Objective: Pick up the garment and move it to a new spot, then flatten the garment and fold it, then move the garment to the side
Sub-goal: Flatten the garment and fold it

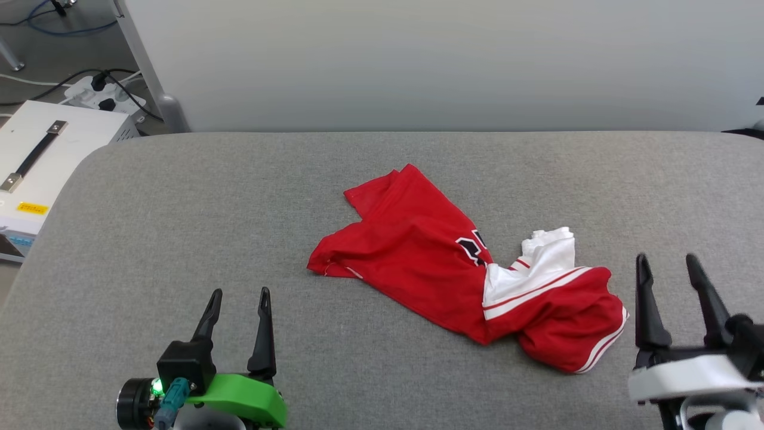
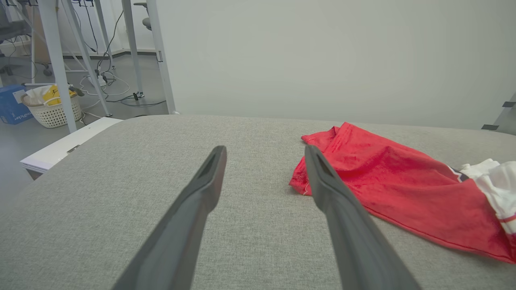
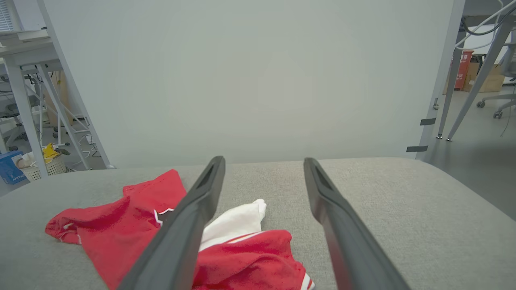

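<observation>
Hands sit nearest to me, both well above the grey worktop (image 1: 179,209). My left hand (image 1: 240,291) has its two dark fingers spread wide with nothing between them, and bare grey cloth lies under and ahead of it. My right hand (image 1: 667,258) is likewise spread and empty. Neither touches the shirt (image 1: 418,251).

The shirt lies crumpled on the worktop between the two hands, nearer the right one. From the left hand it is ahead and off to the right. In the left wrist view its closest red corner shows just past that hand's right fingertip. From the right hand it is to the left and slightly ahead. Its bunched red end with the striped trim (image 1: 598,352) lies just beside that hand's left finger, apart from it. A white sleeve (image 1: 546,266) is rumpled on top of that end. Beside the sleeve shows a bit of black, white-edged print (image 1: 474,248), mostly tucked under a fold, so I cannot read it. The rest of the red cloth runs ahead and leftward from the right hand.

Past the shirt the worktop ends against a pale wall panel (image 1: 418,60). Well out to the left of my left hand stands a white case (image 1: 42,161) with a black strap handle. Beyond it a power strip (image 1: 98,92) lies on the floor.
</observation>
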Tool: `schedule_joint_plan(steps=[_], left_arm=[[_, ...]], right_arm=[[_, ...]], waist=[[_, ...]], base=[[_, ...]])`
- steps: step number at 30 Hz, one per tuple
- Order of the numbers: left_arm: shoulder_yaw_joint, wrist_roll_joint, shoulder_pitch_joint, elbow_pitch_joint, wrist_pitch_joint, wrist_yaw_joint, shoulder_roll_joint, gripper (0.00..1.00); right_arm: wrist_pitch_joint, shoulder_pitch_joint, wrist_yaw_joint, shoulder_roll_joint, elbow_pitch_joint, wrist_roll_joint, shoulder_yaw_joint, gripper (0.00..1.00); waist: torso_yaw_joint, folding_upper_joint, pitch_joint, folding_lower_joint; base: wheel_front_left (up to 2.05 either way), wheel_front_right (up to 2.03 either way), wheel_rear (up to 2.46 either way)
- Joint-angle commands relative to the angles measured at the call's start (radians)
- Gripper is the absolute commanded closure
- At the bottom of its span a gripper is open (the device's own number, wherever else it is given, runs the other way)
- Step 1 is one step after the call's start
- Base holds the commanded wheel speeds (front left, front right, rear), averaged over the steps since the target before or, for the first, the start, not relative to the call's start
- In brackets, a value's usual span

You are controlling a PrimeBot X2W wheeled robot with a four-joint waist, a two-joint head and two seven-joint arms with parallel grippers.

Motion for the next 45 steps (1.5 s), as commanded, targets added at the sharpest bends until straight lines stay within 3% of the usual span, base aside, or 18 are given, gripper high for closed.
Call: schedule_joint_plan(steps=[1,7,13,16,17,24,28,32,44,45], left_arm=[[0.002,0.010,0.001,0.000,-0.006,-0.004,-0.007,0.00],[-0.009,0.007,-0.023,0.000,-0.006,-0.005,-0.007,0.00],[-0.015,-0.001,-0.040,-0.005,-0.006,0.000,-0.008,0.00],[-0.016,-0.004,-0.051,-0.009,-0.006,0.002,-0.008,0.00],[-0.019,-0.007,-0.059,-0.011,-0.006,0.004,-0.008,0.00],[-0.047,-0.022,-0.101,-0.014,-0.006,0.012,-0.008,0.00],[-0.062,-0.033,-0.125,-0.017,-0.006,0.019,-0.008,0.00],[-0.078,-0.044,-0.149,-0.017,-0.006,0.025,-0.008,0.00],[-0.108,-0.071,-0.181,-0.008,-0.006,0.046,-0.008,0.00],[-0.105,-0.070,-0.179,-0.008,-0.006,0.047,-0.008,0.00]], right_arm=[[-0.005,-0.048,-0.001,-0.005,-0.018,-0.018,-0.008,0.00],[-0.005,-0.195,-0.001,-0.110,-0.037,-0.022,-0.020,0.00],[0.006,-0.320,-0.001,-0.328,0.103,0.047,0.120,0.00],[0.121,-0.396,-0.001,-0.447,0.167,0.146,0.248,0.00],[0.226,-0.436,-0.001,-0.515,0.179,0.219,0.328,0.00],[0.631,-0.541,-0.001,-0.714,0.199,0.506,0.581,0.00],[0.804,-0.592,-0.001,-0.755,0.203,0.625,0.660,0.00],[0.889,-0.651,-0.001,-0.762,0.220,0.671,0.726,0.00],[0.959,-0.661,-0.001,-0.746,0.352,0.755,0.980,0.00],[0.946,-0.664,-0.001,-0.746,0.355,0.761,0.989,0.04]], waist=[[0.003,0.0000,0.008,0.0000],[0.019,0.0000,0.036,0.0000],[0.029,0.0000,0.070,0.0000],[0.033,0.0000,0.093,0.0000],[0.035,0.0000,0.109,0.0000],[0.059,0.0000,0.171,0.0000],[0.078,0.0000,0.211,0.0000],[0.100,0.0000,0.257,0.0000],[0.143,0.0000,0.302,0.0000],[0.140,0.0000,0.299,0.0000]], base=[[0.00,0.00,0.00],[0.00,0.00,0.00],[0.00,0.00,0.00],[0.00,0.00,0.00],[0.00,0.00,0.00],[0.00,0.00,0.00],[0.00,0.00,0.00],[0.00,0.00,0.00],[0.00,0.00,0.00],[0.00,0.00,0.00]])
